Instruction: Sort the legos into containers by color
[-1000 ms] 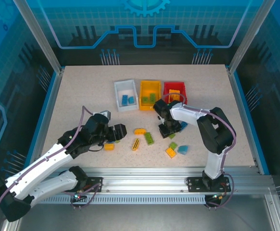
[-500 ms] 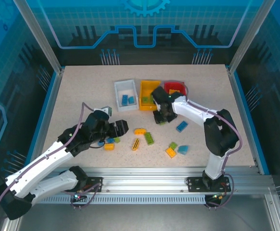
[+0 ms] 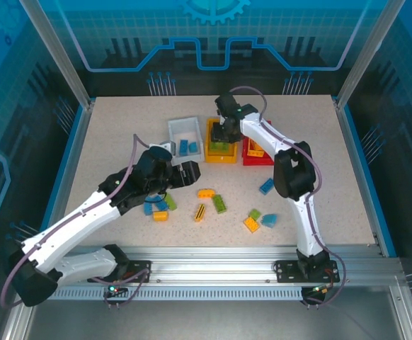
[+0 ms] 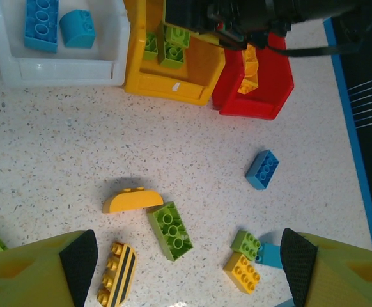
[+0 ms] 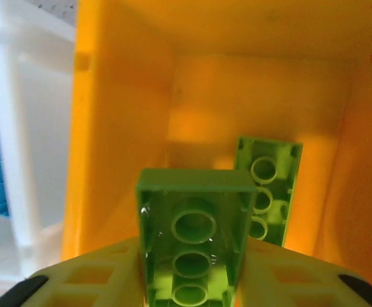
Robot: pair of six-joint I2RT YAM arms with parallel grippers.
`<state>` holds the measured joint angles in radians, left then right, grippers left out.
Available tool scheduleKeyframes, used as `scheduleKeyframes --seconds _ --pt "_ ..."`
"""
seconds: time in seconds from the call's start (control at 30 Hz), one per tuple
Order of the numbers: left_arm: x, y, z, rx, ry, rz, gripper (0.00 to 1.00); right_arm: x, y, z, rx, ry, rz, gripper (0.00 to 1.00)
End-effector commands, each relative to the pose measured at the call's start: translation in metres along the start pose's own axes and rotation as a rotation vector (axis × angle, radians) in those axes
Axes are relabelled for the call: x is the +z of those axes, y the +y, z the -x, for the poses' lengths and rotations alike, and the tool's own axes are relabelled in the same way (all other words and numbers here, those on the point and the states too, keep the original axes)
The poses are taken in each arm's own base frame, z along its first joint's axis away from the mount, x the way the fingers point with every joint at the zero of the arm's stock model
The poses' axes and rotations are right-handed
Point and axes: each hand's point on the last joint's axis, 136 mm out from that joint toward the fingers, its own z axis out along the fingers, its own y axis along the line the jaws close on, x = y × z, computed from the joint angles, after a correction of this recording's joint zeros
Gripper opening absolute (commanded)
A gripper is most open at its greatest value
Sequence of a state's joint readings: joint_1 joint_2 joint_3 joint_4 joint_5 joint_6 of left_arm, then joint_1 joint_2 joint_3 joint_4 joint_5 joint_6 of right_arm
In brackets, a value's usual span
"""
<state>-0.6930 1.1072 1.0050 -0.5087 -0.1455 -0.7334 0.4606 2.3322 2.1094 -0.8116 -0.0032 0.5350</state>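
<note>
My right gripper (image 5: pixel 192 268) is shut on a green lego (image 5: pixel 192 217) and hangs over the yellow container (image 5: pixel 122 128), where another green lego (image 5: pixel 269 185) lies. From above, this gripper (image 3: pixel 224 138) sits at the yellow container (image 3: pixel 211 147), between the white container (image 3: pixel 172 138) and the red one (image 3: pixel 260 160). My left gripper (image 4: pixel 189 272) is open with nothing in it, above loose legos: a yellow curved one (image 4: pixel 133 200), a green one (image 4: pixel 170 230), a striped yellow one (image 4: pixel 117 281) and a blue one (image 4: pixel 263 169).
The white container (image 4: pixel 58 70) holds two blue bricks. Small green (image 4: pixel 245 244) and yellow (image 4: pixel 241 272) bricks lie right of centre. More blue, green and yellow bricks (image 3: pixel 156 209) lie under my left arm. Metal posts and blue rails edge the table.
My right arm swung from the table's middle up to the yellow container, carrying a green lego. My left gripper drifted a little up and to the right, still open.
</note>
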Motion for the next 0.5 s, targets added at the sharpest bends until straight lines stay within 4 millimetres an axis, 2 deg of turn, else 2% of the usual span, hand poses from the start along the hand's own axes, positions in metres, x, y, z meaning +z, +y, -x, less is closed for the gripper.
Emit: scheduleKeyframes --seconds 0.0,0.1,0.27,0.37,0.47 --pt "0.009 -0.006 0.001 0.045 0.017 0.005 0.80 -0.010 0.015 0.000 0.002 0.033 0.053 0.50" --pt "0.024 0.003 -0.010 0.094 0.070 0.047 0.79 -0.038 0.025 0.006 -0.034 -0.021 0.071 0.57" --pt "0.037 0.022 -0.021 0.169 0.124 0.134 0.79 -0.094 0.033 0.007 -0.063 -0.123 0.061 0.55" --pt "0.036 0.028 -0.024 0.169 0.129 0.157 0.79 -0.128 0.037 -0.002 -0.091 -0.190 0.060 0.55" --pt "0.032 0.038 -0.027 0.143 0.131 0.198 0.78 -0.156 0.041 -0.024 -0.138 -0.250 0.057 0.55"
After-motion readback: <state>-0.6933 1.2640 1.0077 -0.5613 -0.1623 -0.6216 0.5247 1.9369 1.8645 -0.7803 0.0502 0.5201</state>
